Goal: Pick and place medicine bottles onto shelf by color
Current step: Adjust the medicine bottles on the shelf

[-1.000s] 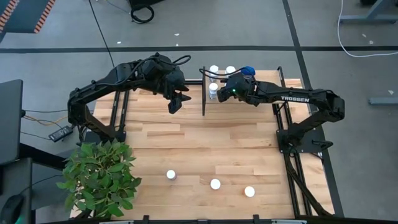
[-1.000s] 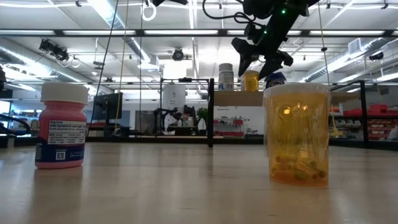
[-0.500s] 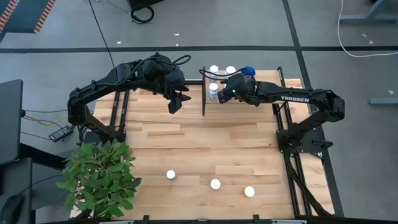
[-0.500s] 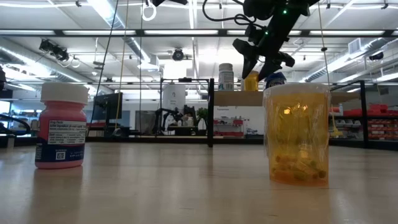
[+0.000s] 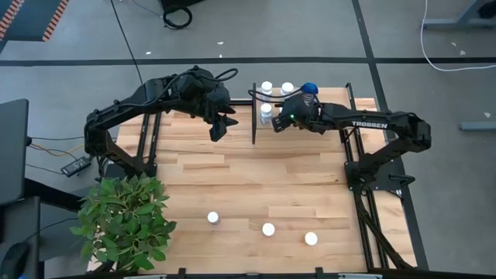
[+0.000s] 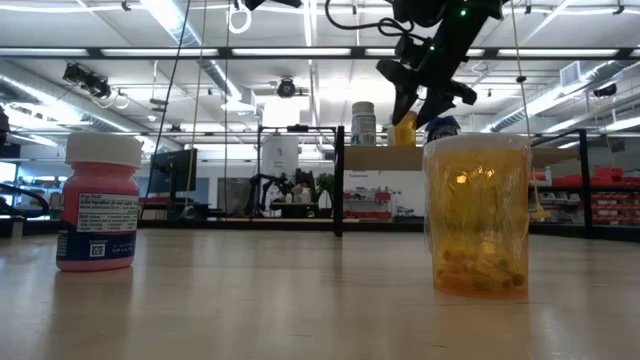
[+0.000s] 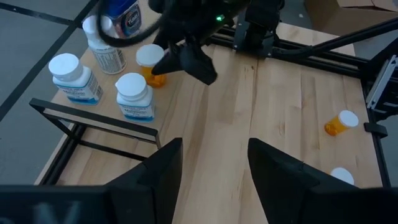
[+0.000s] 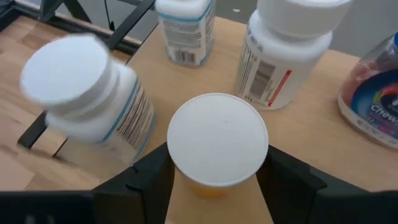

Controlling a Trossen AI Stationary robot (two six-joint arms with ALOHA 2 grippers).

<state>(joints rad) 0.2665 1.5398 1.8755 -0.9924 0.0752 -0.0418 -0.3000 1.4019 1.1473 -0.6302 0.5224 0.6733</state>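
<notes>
The shelf (image 5: 335,98) stands at the table's far edge with several medicine bottles on it: white ones (image 5: 266,87), a blue one (image 5: 310,87) and an orange one with a white cap (image 8: 217,146). My right gripper (image 8: 217,186) is shut on that orange bottle near the shelf's left end. My left gripper (image 5: 219,128) hangs open above the table, left of the shelf, holding nothing. Three more bottles (image 5: 268,229) stand near the table's front edge. My right gripper has the orange bottle between its two fingers (image 8: 149,180), one on each side just under the white cap (image 8: 186,177). The fingers slant down from the table's right side. The bottle stands upright, its base on the shelf.
A white bottle (image 8: 84,99) stands close beside the held one, and another white bottle (image 8: 283,53) and the blue one (image 8: 373,93) stand just behind it. A black upright rail (image 5: 254,116) bounds the shelf's left end. A green plant (image 5: 124,221) fills the near left corner.
My right gripper has stayed at the shelf and its fingers have closed in on the orange bottle, which remains standing where it was.
</notes>
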